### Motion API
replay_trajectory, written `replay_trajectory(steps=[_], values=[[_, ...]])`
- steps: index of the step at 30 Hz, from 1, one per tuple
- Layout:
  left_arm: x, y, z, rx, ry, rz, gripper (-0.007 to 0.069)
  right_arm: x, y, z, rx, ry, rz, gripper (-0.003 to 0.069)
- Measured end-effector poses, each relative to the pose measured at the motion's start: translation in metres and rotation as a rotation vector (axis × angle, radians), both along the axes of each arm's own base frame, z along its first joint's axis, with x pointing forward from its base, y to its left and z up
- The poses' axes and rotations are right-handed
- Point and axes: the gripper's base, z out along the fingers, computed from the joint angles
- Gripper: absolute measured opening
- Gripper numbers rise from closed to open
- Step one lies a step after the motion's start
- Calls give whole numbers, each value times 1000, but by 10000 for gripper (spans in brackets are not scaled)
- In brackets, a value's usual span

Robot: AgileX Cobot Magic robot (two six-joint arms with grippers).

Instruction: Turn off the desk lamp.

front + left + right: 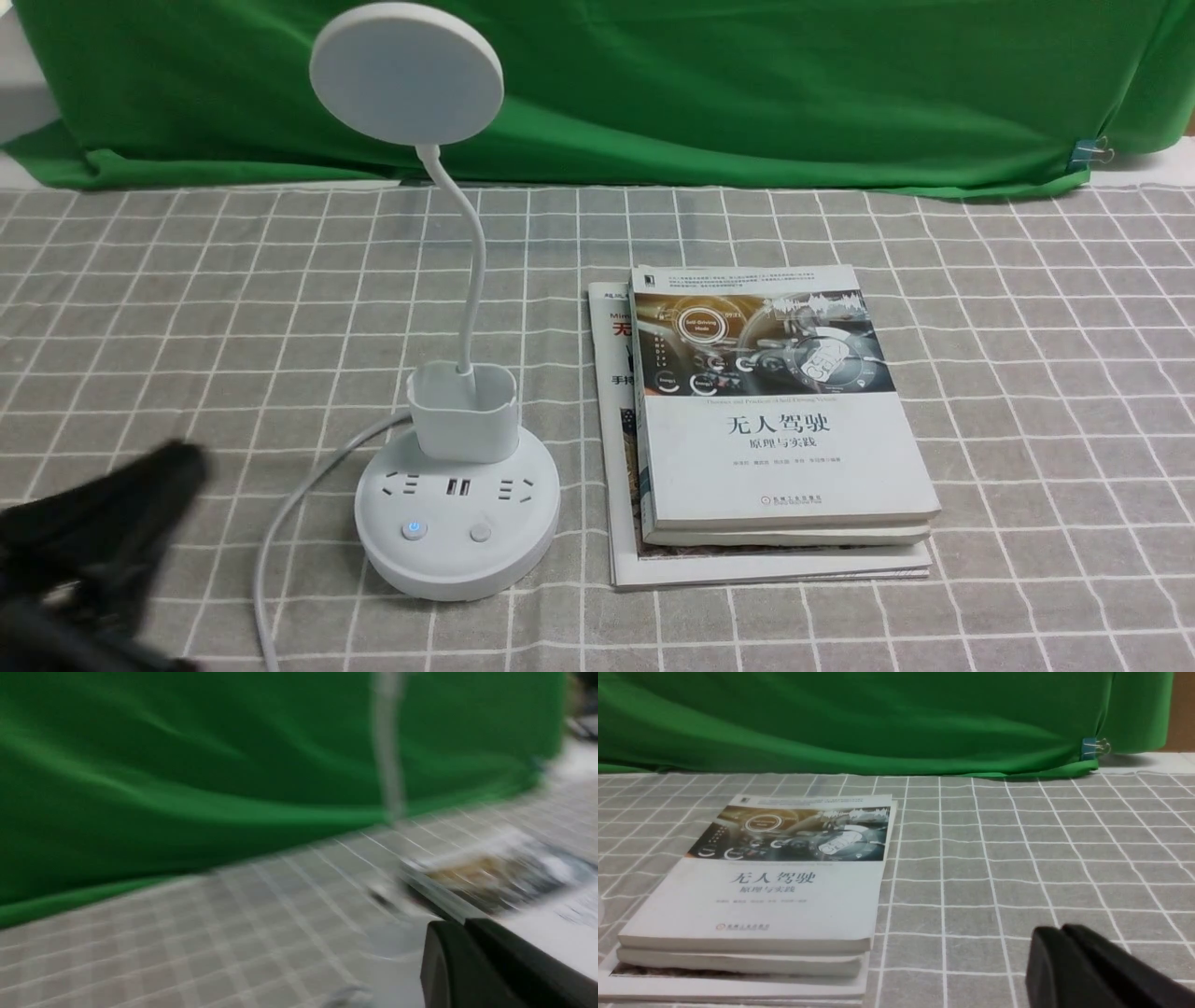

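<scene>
1. Front view: the desk lamp (pixel 456 509) stands on the worktop (pixel 1027 373) toward its near-left part, round base near the front edge, disc head raised toward the back edge. Just beside the base, on the right, lies a stack of books (pixel 775 439).
2. Base details: two buttons on the near face. The left button (pixel 414 530) shows a blue glow; the right button (pixel 480 533) is unlit. Judgement: the lit one is probably the lamp switch, not certain.
3. Left tool (pixel 112 504): blurred dark shape at the near-left corner of the worktop, apart from the lamp base, touching nothing. Left wrist view is smeared; the fingers (pixel 472 961) appear pressed together, nothing between them.
4. Right tool (pixel 1064 961): seen only in the right wrist view, fingers together, holding nothing, low over bare cloth on the right side of the books, well apart from the lamp.
5. Step in hand (judgement): draw the left tool back from the base, toward the near-left corner.
6. Doing it well: keep the fingers together and draw back clear of the lamp. Avoid the power cord (pixel 280 523) trailing off the base's left side, and avoid pushing sideways, which could slide the base.
</scene>
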Motion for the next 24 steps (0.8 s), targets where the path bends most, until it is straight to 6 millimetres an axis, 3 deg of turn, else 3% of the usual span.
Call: replay_trajectory(steps=[8,15,24], values=[[-29,25,-13,-87,-50,254,19,0,0,0,0,0,0,35],[-34,24,-37,-73,191,280,19,0,0,0,0,0,0,35],[-34,24,-37,-73,196,279,19,0,0,0,0,0,0,35]])
